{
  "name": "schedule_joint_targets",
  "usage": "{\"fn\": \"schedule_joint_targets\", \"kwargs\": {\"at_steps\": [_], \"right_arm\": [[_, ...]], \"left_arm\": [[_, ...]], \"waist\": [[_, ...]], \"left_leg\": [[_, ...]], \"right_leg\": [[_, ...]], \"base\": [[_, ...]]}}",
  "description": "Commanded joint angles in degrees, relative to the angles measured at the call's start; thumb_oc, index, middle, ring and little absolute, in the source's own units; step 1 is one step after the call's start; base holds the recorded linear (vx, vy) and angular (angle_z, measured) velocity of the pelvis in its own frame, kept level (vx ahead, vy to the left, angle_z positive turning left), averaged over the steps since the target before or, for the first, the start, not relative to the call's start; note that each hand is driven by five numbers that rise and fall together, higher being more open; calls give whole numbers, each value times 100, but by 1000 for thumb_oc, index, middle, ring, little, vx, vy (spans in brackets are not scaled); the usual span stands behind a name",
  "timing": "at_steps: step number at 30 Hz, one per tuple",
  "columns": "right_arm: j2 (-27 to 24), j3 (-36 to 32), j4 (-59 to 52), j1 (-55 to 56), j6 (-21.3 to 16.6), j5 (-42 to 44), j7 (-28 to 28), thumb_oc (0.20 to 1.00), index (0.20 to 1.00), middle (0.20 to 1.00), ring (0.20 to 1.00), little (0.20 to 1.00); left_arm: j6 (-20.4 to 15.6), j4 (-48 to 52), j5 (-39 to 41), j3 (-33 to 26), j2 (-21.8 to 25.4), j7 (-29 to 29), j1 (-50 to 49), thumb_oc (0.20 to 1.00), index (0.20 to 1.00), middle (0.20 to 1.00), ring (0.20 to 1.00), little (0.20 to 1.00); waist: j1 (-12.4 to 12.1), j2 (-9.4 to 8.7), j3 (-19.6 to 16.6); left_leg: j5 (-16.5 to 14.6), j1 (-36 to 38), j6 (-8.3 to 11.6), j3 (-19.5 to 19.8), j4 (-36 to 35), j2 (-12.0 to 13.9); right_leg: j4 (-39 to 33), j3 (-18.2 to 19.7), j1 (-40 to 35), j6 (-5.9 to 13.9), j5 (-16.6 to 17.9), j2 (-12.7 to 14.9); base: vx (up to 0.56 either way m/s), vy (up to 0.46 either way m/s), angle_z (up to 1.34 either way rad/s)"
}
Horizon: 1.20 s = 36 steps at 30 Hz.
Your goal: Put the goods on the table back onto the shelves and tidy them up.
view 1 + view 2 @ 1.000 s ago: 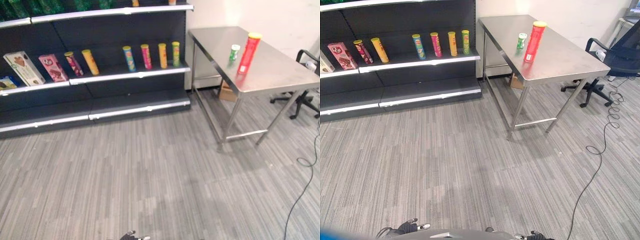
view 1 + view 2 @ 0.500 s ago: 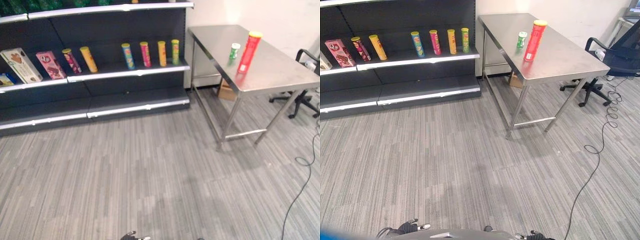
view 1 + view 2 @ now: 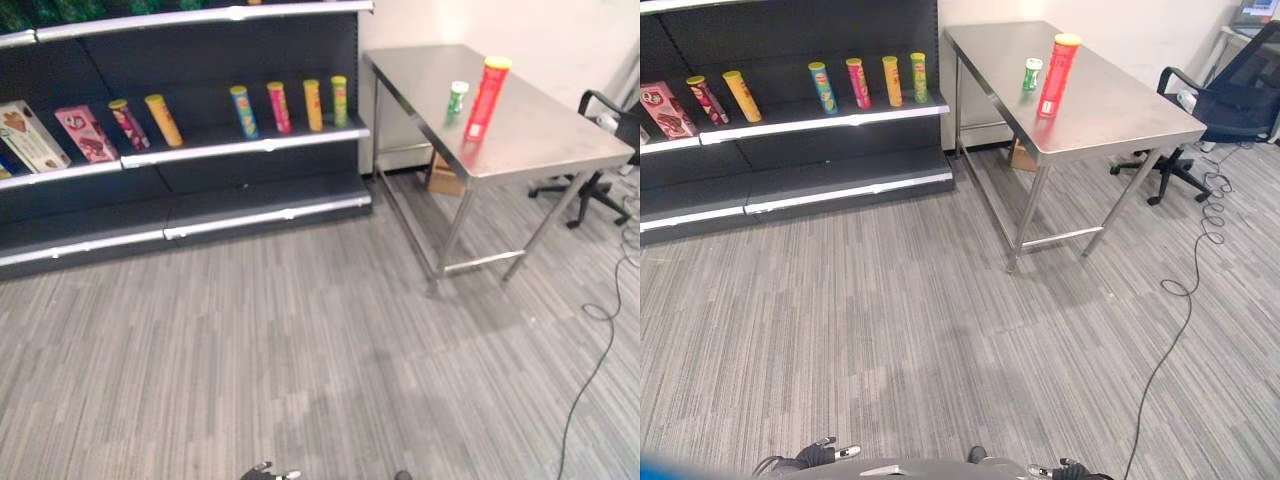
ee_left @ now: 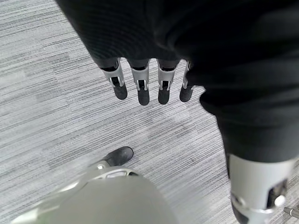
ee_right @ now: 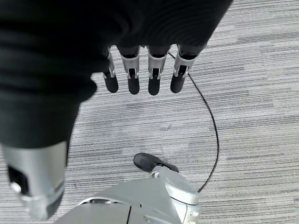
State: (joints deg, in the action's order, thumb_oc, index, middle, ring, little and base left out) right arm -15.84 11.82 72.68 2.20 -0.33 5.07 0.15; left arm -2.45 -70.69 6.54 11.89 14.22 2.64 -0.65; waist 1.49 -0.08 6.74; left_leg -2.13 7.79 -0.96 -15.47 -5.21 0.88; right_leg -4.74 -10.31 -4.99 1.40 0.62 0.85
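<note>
A tall red tube with a yellow lid (image 3: 483,98) stands upright on the steel table (image 3: 540,145) at the far right. Just left of it stands a small green can with a white lid (image 3: 456,102). The dark shelves (image 3: 250,145) run along the back wall to the left of the table. My left hand (image 4: 140,86) hangs low over the grey floor, fingers straight and holding nothing. My right hand (image 5: 133,77) hangs the same way, open and far from the table.
Several coloured tubes (image 3: 275,108) stand in a row on the middle shelf, with boxes (image 3: 85,133) leaning at its left end. A cardboard box (image 3: 440,175) sits under the table. A black office chair (image 3: 1230,105) stands to the right of the table.
The whole picture has shifted a little to the left, so the camera has moved. The tube, the can and the shelf goods stay in place. Both hands hang as before.
</note>
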Motion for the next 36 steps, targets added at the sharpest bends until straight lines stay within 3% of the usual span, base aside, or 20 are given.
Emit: {"fn": "schedule_joint_targets", "kwargs": {"at_steps": [1, 5, 6, 8, 11, 13, 19, 23, 25, 28, 30, 31, 32, 33, 35, 36], "right_arm": [[-165, 240, 141, -413, -38, 6, -10, 1000, 1000, 1000, 1000, 1000], [-196, 221, 92, -440, -36, 21, 8, 1000, 1000, 1000, 1000, 1000], [-214, 191, 79, -429, -37, 35, 4, 1000, 1000, 1000, 1000, 1000], [-219, 192, 87, -428, -39, 43, 5, 1000, 1000, 1000, 1000, 1000], [-245, 148, 114, -460, -63, 171, -25, 1000, 1000, 1000, 1000, 1000], [-230, 132, 132, -439, -41, 200, -20, 1000, 1000, 1000, 1000, 1000], [-194, 113, 149, -304, 24, 104, 30, 1000, 1000, 1000, 1000, 1000], [-216, 121, 164, -191, 11, 21, 69, 1000, 1000, 1000, 1000, 1000], [-266, 189, 95, -162, -18, -35, 103, 1000, 1000, 1000, 1000, 1000], [-305, 205, 48, -145, -40, -26, 103, 1000, 1000, 1000, 1000, 1000], [-354, 196, 23, -142, -49, 56, 80, 1000, 1000, 1000, 1000, 1000], [-351, 197, 24, -143, -49, 56, 80, 1000, 1000, 1000, 1000, 1000], [-370, 205, 3, -139, -48, 83, 72, 1000, 1000, 1000, 1000, 1000], [-370, 205, 3, -138, -48, 83, 72, 1000, 1000, 1000, 1000, 1000], [-387, 220, -2, -154, -45, 99, 58, 1000, 1000, 1000, 1000, 1000], [-407, 258, -62, -201, -50, 125, 19, 1000, 1000, 1000, 1000, 1000]], "left_arm": [[-99, -334, 133, -68, 148, -28, 328, 1000, 1000, 1000, 1000, 1000], [-87, -317, 144, -80, 190, -23, 337, 1000, 1000, 1000, 1000, 1000], [-84, -341, 119, -70, 201, -27, 338, 1000, 1000, 1000, 1000, 1000], [-84, -345, 116, -70, 206, -29, 341, 1000, 1000, 1000, 1000, 1000], [-112, -330, 134, -18, 215, -54, 463, 1000, 1000, 1000, 1000, 1000], [-104, -334, 128, -21, 221, -46, 521, 1000, 1000, 1000, 1000, 1000], [-107, -347, 86, -54, 173, 3, 572, 1000, 1000, 1000, 1000, 1000], [-102, -382, -20, -29, 125, 42, 526, 1000, 1000, 1000, 1000, 1000], [-78, -421, -77, 4, 49, 51, 492, 1000, 1000, 1000, 1000, 1000], [-74, -388, -53, 54, 24, 41, 535, 1000, 1000, 1000, 1000, 1000], [-81, -316, 27, 125, 7, 22, 599, 1000, 1000, 1000, 1000, 1000], [-81, -316, 27, 124, 11, 22, 599, 1000, 1000, 1000, 1000, 1000], [-69, -270, 77, 141, 13, 33, 604, 1000, 1000, 1000, 1000, 1000], [-68, -270, 78, 141, 13, 33, 604, 1000, 1000, 1000, 1000, 1000], [-41, -210, 135, 152, 32, 30, 612, 1000, 1000, 1000, 1000, 1000], [-31, -134, 214, 153, 54, -11, 626, 1000, 1000, 1000, 1000, 1000]], "waist": [[13, -61, -27], [11, -9, 93], [69, -2, 158], [96, 13, 177], [298, 29, 294], [388, -9, 342], [637, -93, 375], [670, -121, 233], [724, -67, 79], [781, -9, -2], [819, 78, -71], [828, 62, -84], [825, 70, -107], [830, 72, -107], [797, 8, -71], [691, -119, 34]], "left_leg": [[-13, -300, 177, 207, 21, -61], [-91, -229, 61, 199, 21, -138], [-151, -144, 43, 208, 21, -194], [-181, -111, 38, 217, 21, -198], [-262, -21, 51, 341, 21, -254], [-359, 118, 58, 384, 21, -307], [-751, 747, 127, 564, 21, -435], [-959, 1003, 169, 693, 21, -442], [-979, 1170, 244, 802, 93, -269], [-773, 1170, 415, 839, 345, -91], [-316, 952, 714, 879, 1074, 139], [-301, 933, 711, 890, 1071, 122], [158, 708, 893, 856, 1791, 219], [150, 699, 896, 862, 1807, 224], [765, 196, 1021, 941, 3106, 330], [1135, -280, 1007, 930, 4172, 317]], "right_leg": [[625, 12, 426, 767, -89, 677], [1472, -3, 773, 825, -151, 835], [1864, 23, 1033, 833, 13, 925], [1918, 68, 1155, 810, 64, 914], [1405, 482, 1659, 783, 300, 621], [936, 570, 1850, 857, 530, 590], [40, 267, 2173, 1057, 877, 527], [-12, 36, 2036, 1027, 966, 564], [67, -58, 1824, 921, 1075, 473], [173, -57, 1750, 804, 1011, 360], [250, -32, 1507, 575, 768, 133], [253, -35, 1524, 577, 771, 153], [246, -28, 1247, 387, 553, 21], [245, -34, 1247, 384, 551, 19], [176, 10, 914, 165, 331, -61], [110, 74, 620, 11, 183, -47]], "base": [[-10, 123, -4], [22, 117, -15], [105, 140, -10], [101, 67, 1], [136, 6, 2], [200, -23, 6], [289, -36, 27], [228, -70, 34], [534, -236, 33], [295, -174, 41], [348, -243, 56], [296, -214, 25], [187, -133, -5], [287, -214, -3], [250, -240, 13], [309, -301, -3]]}}
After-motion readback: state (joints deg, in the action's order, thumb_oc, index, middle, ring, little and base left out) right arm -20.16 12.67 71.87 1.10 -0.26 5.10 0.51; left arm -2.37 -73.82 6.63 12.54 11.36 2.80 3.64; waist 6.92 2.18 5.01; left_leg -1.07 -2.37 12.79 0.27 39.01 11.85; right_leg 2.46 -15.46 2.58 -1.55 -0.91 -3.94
